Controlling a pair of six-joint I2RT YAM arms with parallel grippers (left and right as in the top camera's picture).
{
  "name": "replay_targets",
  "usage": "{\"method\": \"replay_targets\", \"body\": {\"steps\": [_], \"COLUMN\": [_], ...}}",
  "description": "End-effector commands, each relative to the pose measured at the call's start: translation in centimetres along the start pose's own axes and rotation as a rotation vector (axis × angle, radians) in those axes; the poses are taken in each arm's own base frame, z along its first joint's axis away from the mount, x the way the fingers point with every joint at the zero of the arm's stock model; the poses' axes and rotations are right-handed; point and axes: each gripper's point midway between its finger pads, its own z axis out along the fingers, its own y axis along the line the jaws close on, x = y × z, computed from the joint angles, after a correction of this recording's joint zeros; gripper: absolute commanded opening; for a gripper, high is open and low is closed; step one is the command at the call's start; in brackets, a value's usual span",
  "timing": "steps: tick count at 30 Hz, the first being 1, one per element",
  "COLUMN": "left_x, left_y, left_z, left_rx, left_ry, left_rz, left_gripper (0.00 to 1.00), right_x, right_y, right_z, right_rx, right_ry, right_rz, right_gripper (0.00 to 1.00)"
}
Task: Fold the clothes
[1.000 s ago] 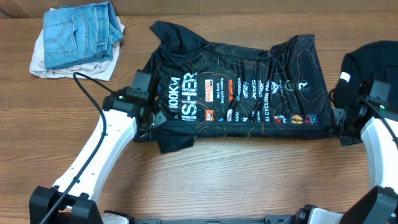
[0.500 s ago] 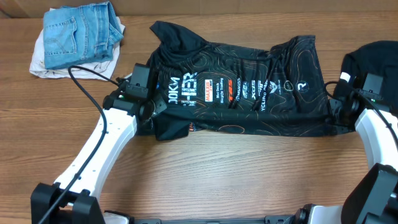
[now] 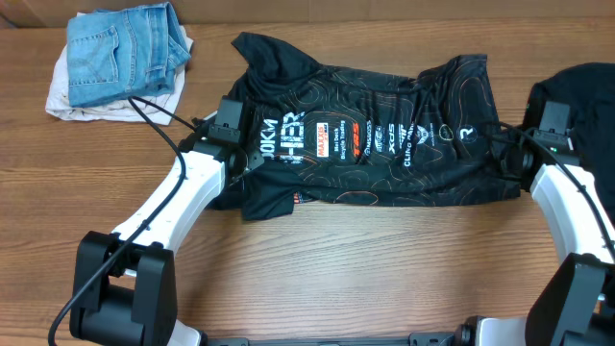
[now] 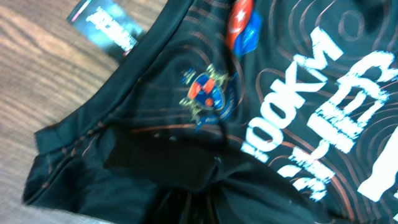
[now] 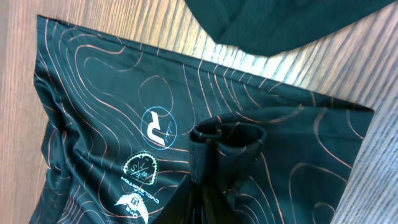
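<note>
The black jersey (image 3: pixel 375 144) is lying across the middle of the wooden table (image 3: pixel 384 279) with its logos facing up, and its near edge is looking doubled over. The left gripper (image 3: pixel 237 165) is pinching the jersey's left edge (its wrist view is blurred, but fabric is wrapping over a dark finger). The right gripper (image 5: pixel 217 155) is clamping a bunched tuft of the right edge.

The thin cloth is likely risking a slip from either pinch, which would be leaving the fold skewed. A loose flap (image 3: pixel 269 204) at the near-left corner is hanging ragged and may be getting trapped as a lump. Another black garment (image 3: pixel 586 96) is sitting just beside the right arm, inviting a snag. The folded jeans (image 3: pixel 120 53) are lying well apart.
</note>
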Motion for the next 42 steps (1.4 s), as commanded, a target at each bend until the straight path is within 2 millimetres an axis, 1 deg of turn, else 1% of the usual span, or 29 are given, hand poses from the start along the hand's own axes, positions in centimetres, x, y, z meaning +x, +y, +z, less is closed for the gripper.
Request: {"method": "replay_targets", "body": {"steps": [1, 2, 3, 4, 5, 6, 7, 8, 9, 10, 11, 12, 14, 15, 16, 17, 18, 19, 20, 21, 22, 23, 25, 28, 32, 37, 40, 41, 42], "left_x": [-1.3, -1.4, -1.5, -1.5, -1.6, -1.7, -2.1, -2.3, -2.5, -2.4, -2.3, -2.2, -1.6, -1.1, -0.7, 0.0, 0.6, 1.8, 2.6, 3.8, 4.5, 5.8, 7.2, 9.0, 10.0, 10.2, 10.4, 10.5, 10.6], "left_y": [-0.4, -0.5, -0.6, -0.6, -0.6, -0.5, -0.2, 0.1, 0.2, 0.2, 0.1, 0.1, 0.2, 0.3, 0.4, 0.5, 0.6, 0.7, 0.9, 1.3, 1.4, 1.6, 1.9, 3.0, 3.3, 3.5, 3.9, 4.3, 4.4], "left_z": [0.0, -0.1, -0.1, -0.1, -0.1, -0.1, -0.1, -0.1, -0.1, -0.2, -0.3, -0.5, -1.4, -2.2, -2.7, -3.2, -3.4, -3.5, -3.5, -3.6, -3.6, -3.6, -3.3, -2.2, -0.9, 0.0, 0.6, 1.1, 1.3], "left_rx": [0.009, 0.013, 0.017, 0.017, 0.017, 0.011, -0.011, -0.027, -0.034, -0.032, -0.030, -0.035, -0.049, -0.054, -0.061, -0.063, -0.060, -0.055, -0.058, -0.065, -0.068, -0.070, -0.083, -0.148, -0.163, -0.176, -0.199, -0.221, -0.229], "left_ry": [-0.045, -0.049, -0.054, -0.055, -0.058, -0.066, -0.086, -0.102, -0.108, -0.106, -0.097, -0.085, -0.029, 0.017, 0.050, 0.092, 0.123, 0.182, 0.225, 0.286, 0.322, 0.387, 0.464, 0.559, 0.615, 0.620, 0.630, 0.634, 0.634], "left_rz": [0.004, 0.010, 0.024, 0.024, 0.028, 0.040, 0.041, 0.047, 0.049, 0.071, 0.096, 0.108, 0.117, 0.126, 0.129, 0.132, 0.134, 0.129, 0.117, 0.110, 0.108, 0.104, 0.100, 0.110, 0.134, 0.141, 0.143, 0.147, 0.150], "left_gripper": [0.15, 0.15, 0.20, 0.26, 0.30, 0.37, 0.43, 0.44, 0.50, 0.52, 0.54, 0.56, 0.59, 0.62, 0.70, 0.77, 0.81, 0.84, 0.84, 0.84, 0.84, 0.83, 0.81, 0.74, 0.69, 0.68, 0.65, 0.62, 0.62], "right_x": [-0.2, -0.1, 0.2, 0.2, 0.3, 0.2, 0.0, -0.4, -0.7, -0.8, -1.0, -1.0, -1.2, -1.4, -1.3, -1.0, -0.5, 0.3, 1.1, 1.7, 2.0, 2.3, 2.5, 2.7, 2.7, 2.7, 2.7, 2.7, 2.7], "right_y": [0.0, -0.2, -0.6, -0.8, -1.2, -1.5, -1.7, -1.9, -1.8, -1.5, -1.4, -1.3, -1.0, -0.9, -0.8, -0.4, -0.1, 0.3, 0.4, 0.4, 0.3, 0.1, -0.4, -0.7, -0.8, -0.8, -0.8, -0.8, -0.8], "right_z": [1.2, 1.6, 2.5, 2.9, 3.5, 3.8, 4.0, 3.9, 3.9, 3.7, 3.5, 3.1, 2.1, 1.4, 1.0, 0.7, 0.5, 0.4, 0.4, 0.3, 0.3, 0.2, 0.1, 0.0, 0.0, 0.0, 0.0, 0.0, 0.0], "right_rx": [0.025, 0.035, 0.057, 0.067, 0.085, 0.101, 0.113, 0.124, 0.123, 0.120, 0.124, 0.136, 0.161, 0.177, 0.185, 0.176, 0.160, 0.130, 0.119, 0.109, 0.106, 0.115, 0.133, 0.147, 0.147, 0.148, 0.148, 0.148, 0.148], "right_ry": [-0.004, 0.001, 0.010, 0.011, 0.008, 0.000, -0.011, -0.032, -0.043, -0.043, -0.039, -0.032, -0.012, -0.001, 0.014, 0.042, 0.074, 0.124, 0.164, 0.195, 0.210, 0.223, 0.236, 0.245, 0.246, 0.245, 0.246, 0.245, 0.245], "right_rz": [0.004, 0.003, 0.001, 0.000, -0.002, -0.003, -0.005, -0.011, -0.034, -0.073, -0.104, -0.121, -0.126, -0.129, -0.131, -0.152, -0.175, -0.198, -0.199, -0.208, -0.216, -0.216, -0.216, -0.216, -0.216, -0.216, -0.216, -0.216, -0.216], "right_gripper": [0.10, 0.14, 0.18, 0.20, 0.36, 0.40, 0.40, 0.47, 0.67, 0.87, 0.96, 0.98, 0.99, 0.98, 0.96, 0.91, 0.88, 0.83, 0.77, 0.74, 0.74, 0.74, 0.74, 0.75, 0.75, 0.75, 0.76, 0.76, 0.76]}}
